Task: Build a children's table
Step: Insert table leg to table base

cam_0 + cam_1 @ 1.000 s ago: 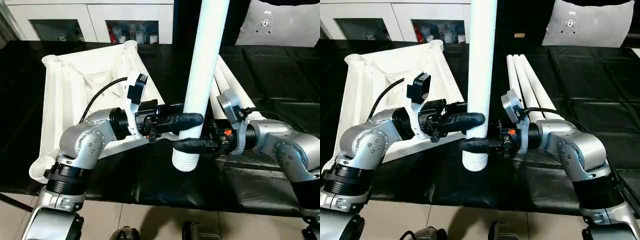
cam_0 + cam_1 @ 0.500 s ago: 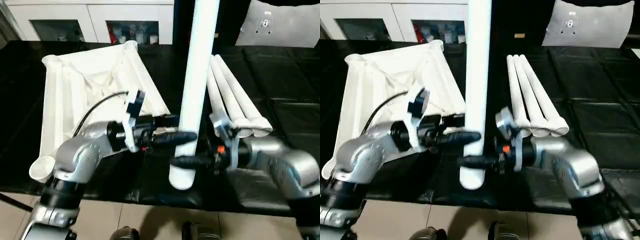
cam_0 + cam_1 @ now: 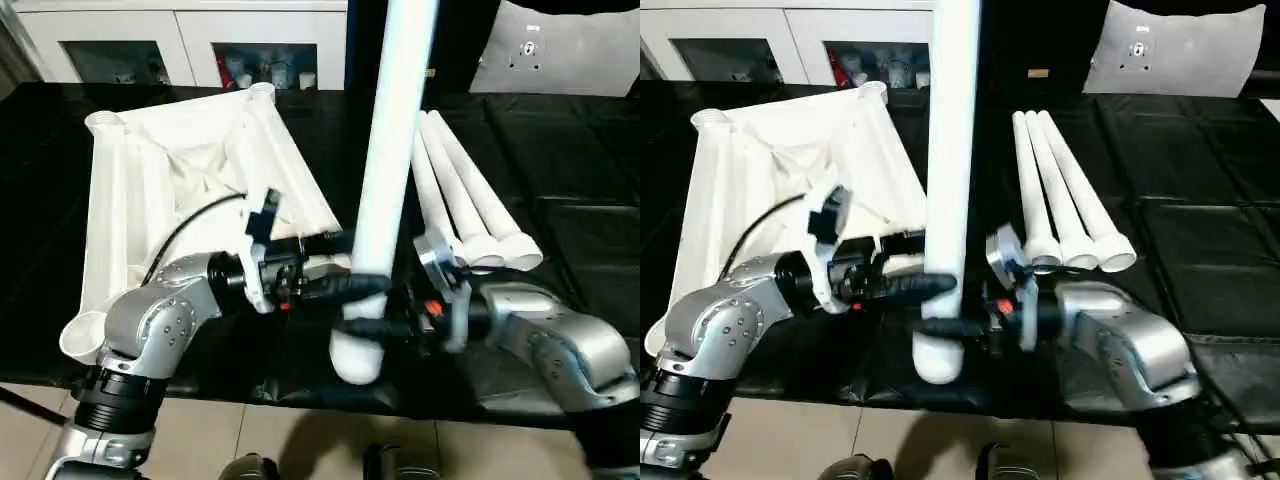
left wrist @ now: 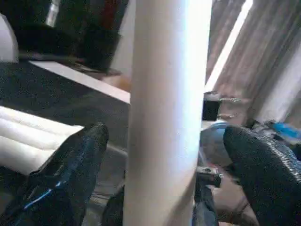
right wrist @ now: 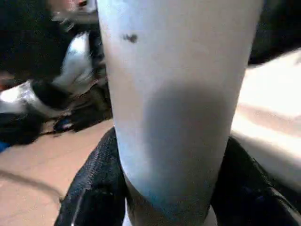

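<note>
Near the front edge of the black surface (image 3: 560, 150), my right tool (image 3: 368, 328) clamps an upright table leg (image 3: 385, 190) low down, so its thick end can go into a socket. My left tool (image 3: 352, 288) stands wide around it. The tabletop (image 3: 150, 190) lies upside down at left; three spare legs (image 3: 465, 205) lie at right. From the left wrist, my fingers (image 4: 66, 174) flank the leg without touching. From the right wrist, the leg hides most else.

head stereo looking down, wrist cameras close on leg (image 4: 164, 113)
</note>
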Tool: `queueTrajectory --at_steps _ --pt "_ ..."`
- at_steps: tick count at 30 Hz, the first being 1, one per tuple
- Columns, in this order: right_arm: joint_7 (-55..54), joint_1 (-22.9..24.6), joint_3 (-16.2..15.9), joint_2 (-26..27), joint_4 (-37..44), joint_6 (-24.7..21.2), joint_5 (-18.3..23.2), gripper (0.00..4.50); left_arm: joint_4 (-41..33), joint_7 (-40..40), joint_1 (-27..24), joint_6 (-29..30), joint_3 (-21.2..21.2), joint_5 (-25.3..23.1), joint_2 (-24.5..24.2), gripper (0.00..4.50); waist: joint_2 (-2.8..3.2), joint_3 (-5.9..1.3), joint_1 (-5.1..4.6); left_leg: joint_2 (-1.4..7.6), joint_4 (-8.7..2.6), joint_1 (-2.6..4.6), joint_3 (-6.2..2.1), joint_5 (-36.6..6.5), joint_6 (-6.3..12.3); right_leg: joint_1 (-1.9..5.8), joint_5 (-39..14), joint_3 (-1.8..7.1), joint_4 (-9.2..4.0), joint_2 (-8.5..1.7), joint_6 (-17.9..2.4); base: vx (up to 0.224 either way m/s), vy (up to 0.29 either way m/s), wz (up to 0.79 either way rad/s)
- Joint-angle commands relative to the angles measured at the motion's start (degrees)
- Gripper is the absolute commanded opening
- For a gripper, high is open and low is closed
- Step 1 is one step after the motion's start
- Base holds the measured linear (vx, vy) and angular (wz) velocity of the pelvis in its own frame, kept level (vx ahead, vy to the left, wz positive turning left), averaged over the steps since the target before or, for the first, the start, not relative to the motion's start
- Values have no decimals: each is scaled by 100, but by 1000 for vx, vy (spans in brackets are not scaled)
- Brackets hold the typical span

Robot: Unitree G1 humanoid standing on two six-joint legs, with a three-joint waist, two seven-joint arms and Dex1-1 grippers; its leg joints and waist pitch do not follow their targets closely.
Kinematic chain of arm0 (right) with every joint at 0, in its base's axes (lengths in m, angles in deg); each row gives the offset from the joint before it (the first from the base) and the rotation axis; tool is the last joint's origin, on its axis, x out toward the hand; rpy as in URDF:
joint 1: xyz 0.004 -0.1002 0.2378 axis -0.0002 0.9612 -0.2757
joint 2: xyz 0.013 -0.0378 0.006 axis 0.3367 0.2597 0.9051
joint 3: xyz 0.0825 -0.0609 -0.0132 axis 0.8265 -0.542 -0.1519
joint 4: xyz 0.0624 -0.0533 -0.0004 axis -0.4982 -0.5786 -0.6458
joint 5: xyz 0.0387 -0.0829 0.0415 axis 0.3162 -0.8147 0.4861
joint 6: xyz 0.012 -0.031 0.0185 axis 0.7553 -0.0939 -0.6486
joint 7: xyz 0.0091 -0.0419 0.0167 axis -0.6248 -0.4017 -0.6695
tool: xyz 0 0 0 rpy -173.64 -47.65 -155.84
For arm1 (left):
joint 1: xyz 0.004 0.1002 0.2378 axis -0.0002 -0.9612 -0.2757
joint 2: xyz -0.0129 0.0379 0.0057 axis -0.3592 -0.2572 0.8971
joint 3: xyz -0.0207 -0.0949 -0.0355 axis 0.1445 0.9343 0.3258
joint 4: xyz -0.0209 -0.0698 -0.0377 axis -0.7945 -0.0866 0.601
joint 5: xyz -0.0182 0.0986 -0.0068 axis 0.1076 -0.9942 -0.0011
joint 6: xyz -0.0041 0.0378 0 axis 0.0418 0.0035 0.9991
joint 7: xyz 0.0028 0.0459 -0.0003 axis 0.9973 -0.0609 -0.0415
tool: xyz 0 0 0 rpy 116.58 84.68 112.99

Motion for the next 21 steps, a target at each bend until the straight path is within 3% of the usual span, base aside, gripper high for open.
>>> queueTrajectory --at_steps 1,2,4,9,13,21 --pt "-234 -85 131 87 45 197 -110 191 -126 275 -31 -252 25 -296 12 448 -112 -465 -15 232 -394 32 -9 -752 398 396 -2327 204 -476 -331 -870 0 0 0" --pt "-392 -109 161 180 51 259 -163 191 -160 435 -41 -345 17 -409 59 448 -78 -461 -13 235 -398 32 -8 -753 397 388 -2294 209 -481 -332 -864 0 0 0" --pt "-767 -118 165 402 67 472 -369 191 -190 1041 -43 -640 10 -844 253 450 -74 -467 -19 233 -398 20 -16 -729 388 397 -2179 203 -467 -328 -885 0 0 0" --pt "-1410 -78 107 757 10 840 -770 191 -182 1907 -22 -883 47 -1283 543 450 -90 -451 -27 236 -410 7 -16 -758 382 387 -2110 204 -469 -325 -893 0 0 0" --pt "-1698 -44 32 970 -63 1070 -984 191 -134 2333 -83 -1259 -144 -1823 652 414 -102 -441 -38 231 -418 1 -26 -880 373 385 -2321 199 -489 -331 -787 0 0 0" --pt "-1957 -35 -61 1129 -179 1273 -1280 191 -67 2816 -159 -1578 -230 -2155 925 414 -82 -431 -119 224 -419 -19 -34 -1029 381 381 -2327 196 -507 -333 -780 0 0 0"
